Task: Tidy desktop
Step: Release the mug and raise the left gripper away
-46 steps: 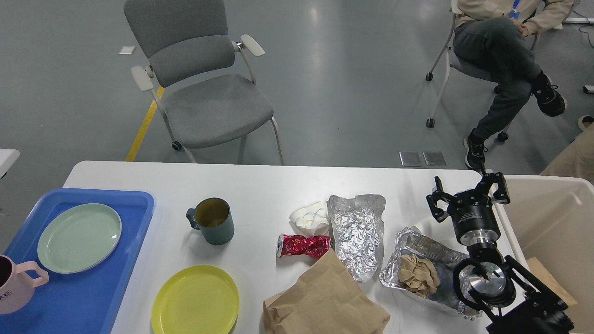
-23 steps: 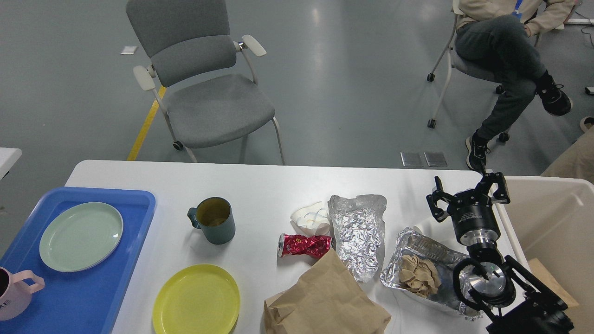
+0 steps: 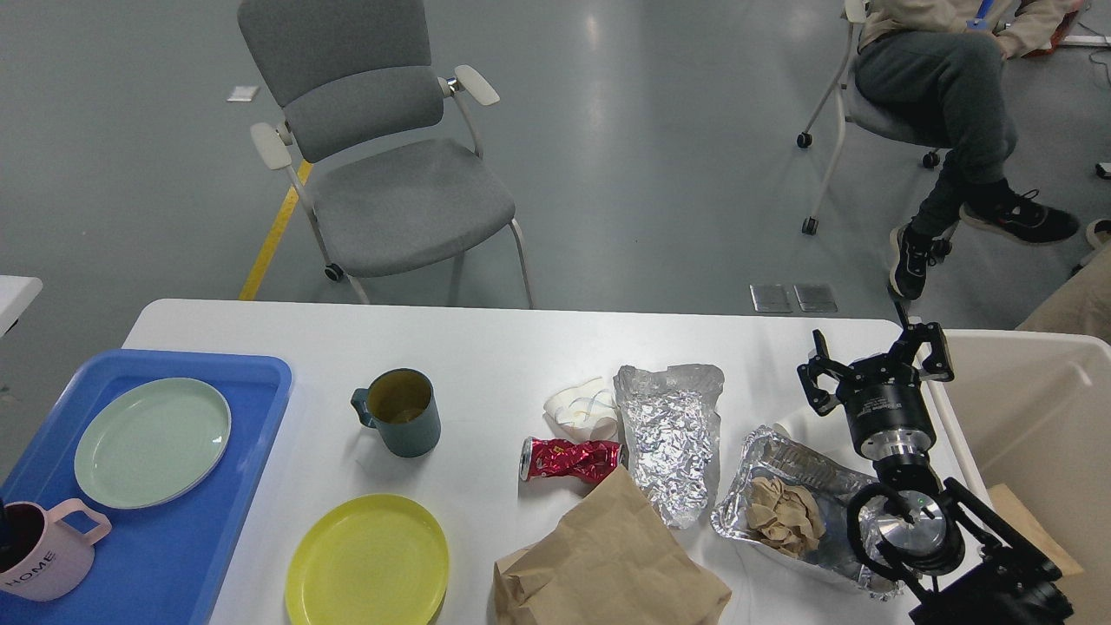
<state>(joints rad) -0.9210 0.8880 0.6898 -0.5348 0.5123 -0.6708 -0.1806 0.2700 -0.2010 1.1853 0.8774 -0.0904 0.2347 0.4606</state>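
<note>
While your right hand (image 3: pixel 875 365) hangs above the far right corner of the worktop (image 3: pixel 486 347), its two fingers stand spread wide with nothing between them. You cannot see your left hand anywhere in the head view. The worktop itself fills the lower half of that view, white with rounded corners, running from the blue tray (image 3: pixel 174 555) on your left to the beige bin (image 3: pixel 1033 408) that stands against its right edge.

On the tray you have a pale green plate (image 3: pixel 152 442) and, at the near left corner, a pink mug (image 3: pixel 48 560) lettered HOME, its handle turned to the right. Just right of the tray a dark teal mug (image 3: pixel 401 413) stands upright with its handle to the left, and nearer to you lies a yellow plate (image 3: pixel 367 562), cut off by the lower edge of the view.

Toward the middle you find a crumpled white napkin (image 3: pixel 580 408) touching a creased foil bag (image 3: pixel 670 438), with a crushed red can (image 3: pixel 568 459) lying on its side just in front of the napkin. A brown paper bag (image 3: pixel 608 564) lies nearest you, its upper corner against the can and the foil bag. Right of these sits a foil tray (image 3: pixel 777 460) holding a wad of brown paper (image 3: pixel 785 514); your right arm crosses over its right end.

Beyond the worktop an empty grey chair (image 3: pixel 391 174) stands on the floor, and a seated person (image 3: pixel 946 87) shows at the upper right.
</note>
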